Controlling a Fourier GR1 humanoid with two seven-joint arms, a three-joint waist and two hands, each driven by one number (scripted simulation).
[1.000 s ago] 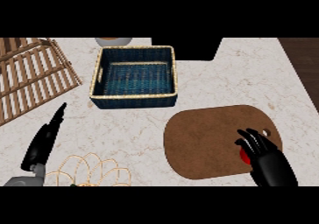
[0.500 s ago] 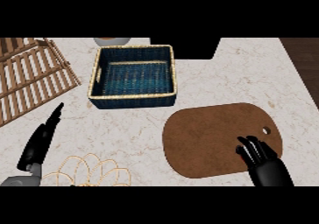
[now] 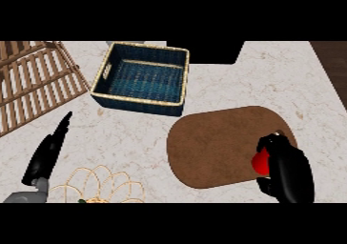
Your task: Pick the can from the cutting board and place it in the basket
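- Far left: you have a wooden slatted rack (image 3: 28, 83) running along the counter (image 3: 275, 81) edge, tilted diagonally across the upper left corner.
- Left hand (image 3: 46, 155) sits low on the left side, fingers straight and together, pointing up toward the rack. It holds nothing and touches nothing but air above the marble.
- Just right of that hand, at the bottom edge, there's a tan wire holder (image 3: 99, 185) with looped petals; something orange shows at its base, too small to identify.
- Upper middle: the basket (image 3: 105, 74), dark blue weave with a tan rim, rectangular, slightly rotated. You can see its woven floor; nothing lies in it.
- Right of centre: brown rounded cutting board (image 3: 211, 147), lying flat, its upper left edge near the basket's lower right corner but apart from it.
- Right hand (image 3: 287, 167) is over the board's right end, fingers curled round the red can (image 3: 261, 162). Only a red patch of the can shows at the hand's left side; the rest is hidden.
- You can't tell whether the can is touching the board or raised off it.
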